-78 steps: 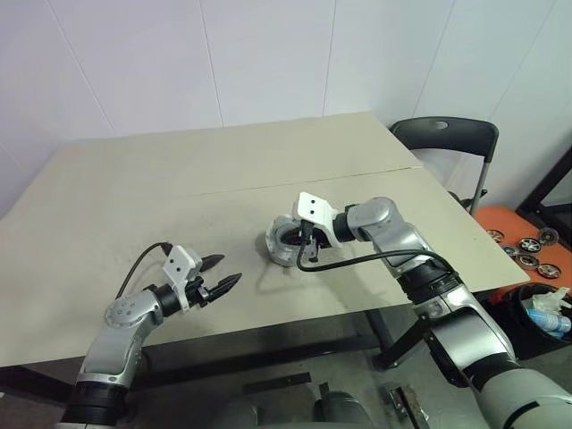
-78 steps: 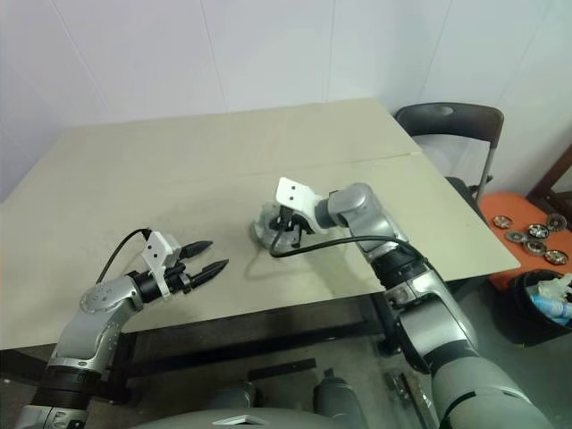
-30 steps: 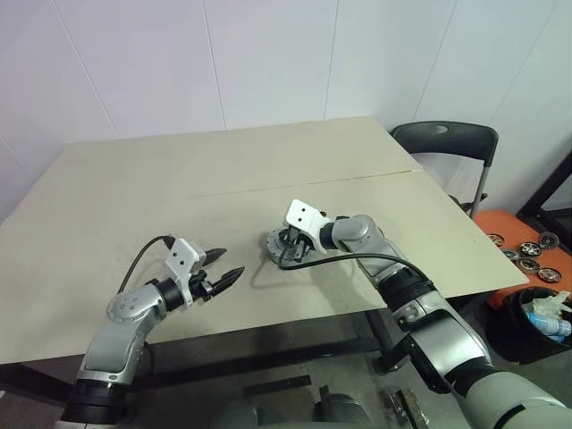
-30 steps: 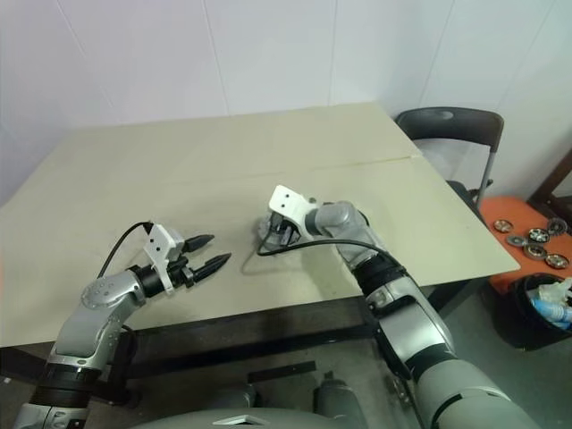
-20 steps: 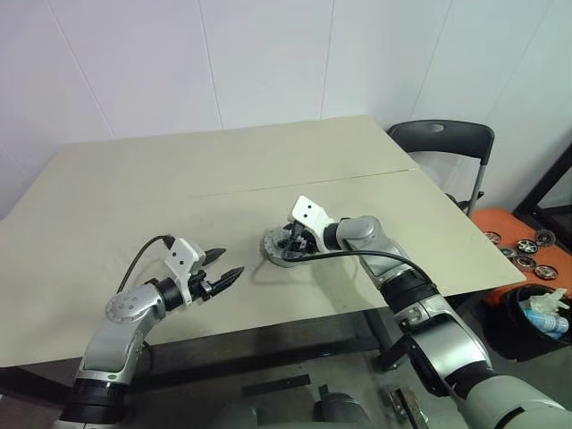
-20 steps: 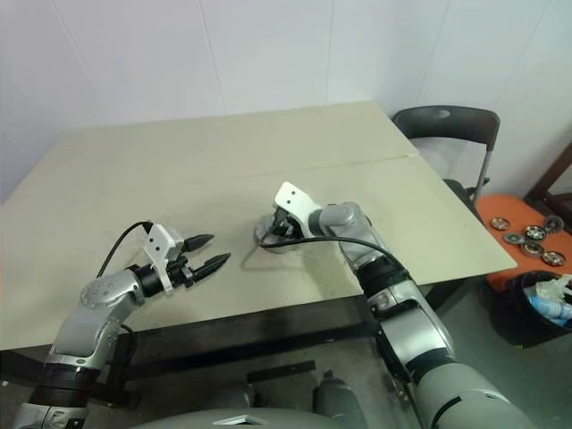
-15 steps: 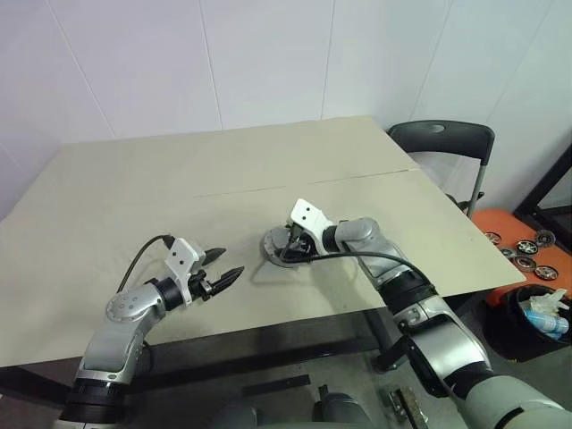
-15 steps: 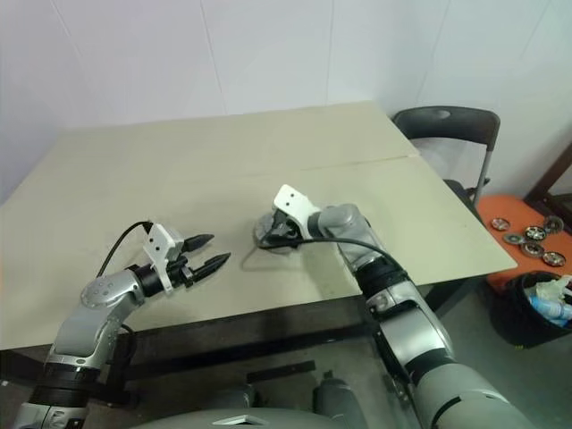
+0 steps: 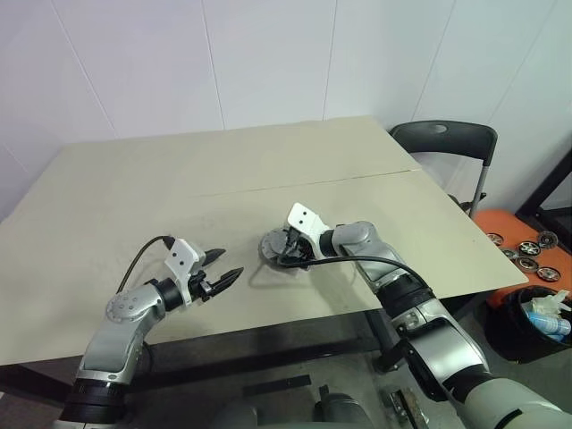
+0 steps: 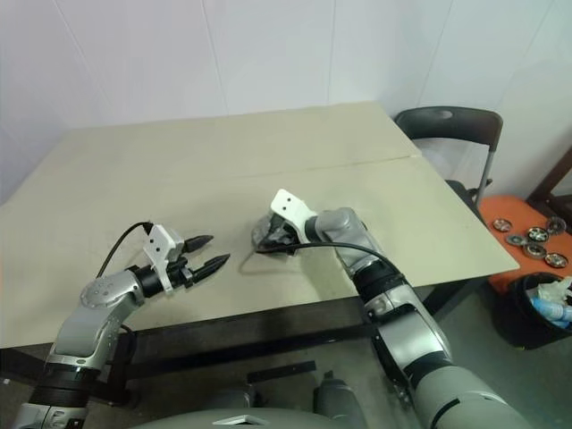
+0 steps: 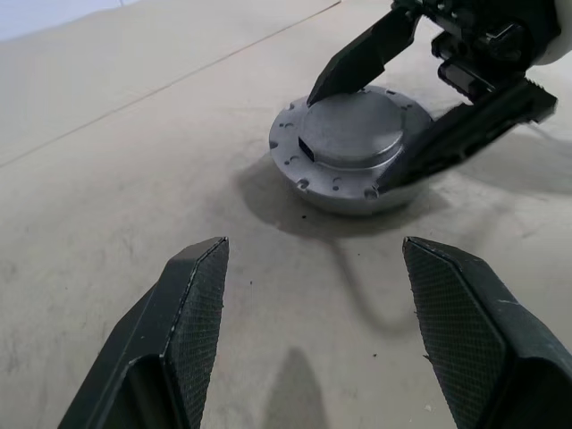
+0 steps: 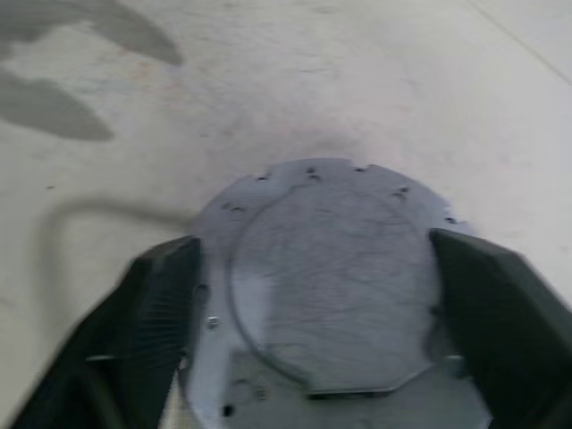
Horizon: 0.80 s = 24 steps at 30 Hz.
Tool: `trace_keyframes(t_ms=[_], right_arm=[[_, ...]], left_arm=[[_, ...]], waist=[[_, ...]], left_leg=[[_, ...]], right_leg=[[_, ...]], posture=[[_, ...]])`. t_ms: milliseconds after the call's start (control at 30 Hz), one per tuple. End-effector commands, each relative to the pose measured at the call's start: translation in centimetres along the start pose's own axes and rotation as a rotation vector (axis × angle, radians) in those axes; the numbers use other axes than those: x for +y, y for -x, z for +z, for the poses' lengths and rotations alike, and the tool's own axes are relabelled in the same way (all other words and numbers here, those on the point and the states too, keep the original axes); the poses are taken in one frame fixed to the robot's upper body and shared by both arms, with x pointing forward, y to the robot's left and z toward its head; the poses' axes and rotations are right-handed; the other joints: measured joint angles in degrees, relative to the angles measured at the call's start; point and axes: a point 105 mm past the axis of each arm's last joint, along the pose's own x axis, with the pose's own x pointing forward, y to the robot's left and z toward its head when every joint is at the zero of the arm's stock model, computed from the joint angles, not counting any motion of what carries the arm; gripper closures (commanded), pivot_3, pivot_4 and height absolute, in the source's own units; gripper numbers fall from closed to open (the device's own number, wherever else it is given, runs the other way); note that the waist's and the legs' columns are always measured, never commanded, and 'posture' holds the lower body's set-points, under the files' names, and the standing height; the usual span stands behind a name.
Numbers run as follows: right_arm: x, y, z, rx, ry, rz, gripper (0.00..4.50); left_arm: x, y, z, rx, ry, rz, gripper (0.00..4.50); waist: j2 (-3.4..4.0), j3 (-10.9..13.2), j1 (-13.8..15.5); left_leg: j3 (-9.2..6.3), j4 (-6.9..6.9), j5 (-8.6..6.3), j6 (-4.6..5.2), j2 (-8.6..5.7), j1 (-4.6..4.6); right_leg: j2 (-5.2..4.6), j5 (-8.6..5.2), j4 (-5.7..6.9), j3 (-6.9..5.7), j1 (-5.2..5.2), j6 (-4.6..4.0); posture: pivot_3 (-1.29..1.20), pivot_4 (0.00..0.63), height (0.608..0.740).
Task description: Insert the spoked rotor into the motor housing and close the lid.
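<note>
Lid (image 11: pixel 350 127) sits flat on the motor housing (image 11: pixel 344 183), centre of the left eye frame, on the table (image 9: pixel 134 188). Rotor not visible, presumably shut inside. Right gripper (image 11: pixel 402 116) straddles the lid w/ jaws spread, one fingertip (image 11: pixel 326 85) at the lid's edge, nothing gripped. Left gripper (image 9: pixel 223 273) hangs open and empty at lower left, well apart from the assy. Task looks about done; what's left is prob. closing the right gripper on the lid to work it

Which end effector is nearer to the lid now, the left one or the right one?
Right. The right end effector straddles the lid, fingers open on either side. The left end effector hovers apart from it.
</note>
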Motion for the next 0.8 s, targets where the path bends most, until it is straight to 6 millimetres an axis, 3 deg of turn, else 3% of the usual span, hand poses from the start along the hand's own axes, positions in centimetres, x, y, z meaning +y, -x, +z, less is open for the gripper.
trace_keyframes(t_ms=[33, 233, 400, 633, 800], right_arm=[[0.6, -0.4, -2.5, 0.093, -0.033, 0.009, 1.45], [0.0, -0.3, -2.4, 0.077, -0.053, -0.008, 1.46], [-0.9, 1.0, -0.4, -0.036, -0.154, 0.023, 1.46], [-1.5, 2.1, -0.4, -0.043, -0.178, 0.046, 1.46], [-1.7, 2.8, 1.4, -0.150, -0.252, 0.067, 1.46]], left_arm=[[0.1, -0.1, 1.0, -0.035, -0.039, -0.004, 1.17], [-0.1, -0.2, 0.9, -0.036, -0.040, -0.008, 1.17], [0.1, -0.1, 1.0, -0.040, -0.041, -0.002, 1.17], [0.8, 0.4, 1.3, -0.055, -0.038, 0.017, 1.17], [0.9, 0.5, 1.2, -0.053, -0.038, 0.020, 1.17]], waist=[[0.00, 0.00, -0.02], [0.00, 0.00, 0.02], [0.02, 0.01, 0.05], [0.05, 0.04, 0.30], [0.05, 0.08, 0.14]], left_leg=[[0.00, 0.00, 0.00, 0.00, 0.00, 0.00], [0.00, 0.00, 0.00, 0.00, 0.00, 0.02], [-0.01, 0.01, 0.00, 0.00, 0.00, -0.06], [-0.01, -0.14, -0.04, 0.06, -0.04, -0.26], [0.00, -0.13, -0.04, 0.07, -0.04, -0.26]], right_leg=[[0.00, 0.00, 0.00, 0.00, 0.00, 0.00], [0.00, -0.01, 0.00, 0.00, 0.02, 0.01], [0.00, -0.01, 0.00, 0.00, -0.04, 0.02], [-0.07, 0.19, -0.23, -0.01, -0.17, 0.06], [-0.06, 0.18, -0.25, -0.01, -0.16, 0.05]], posture=[[0.00, 0.000, 0.740], [0.00, 0.000, 0.740], [0.00, 0.000, 0.740], [0.00, 0.000, 0.740], [0.00, 0.000, 0.740]])
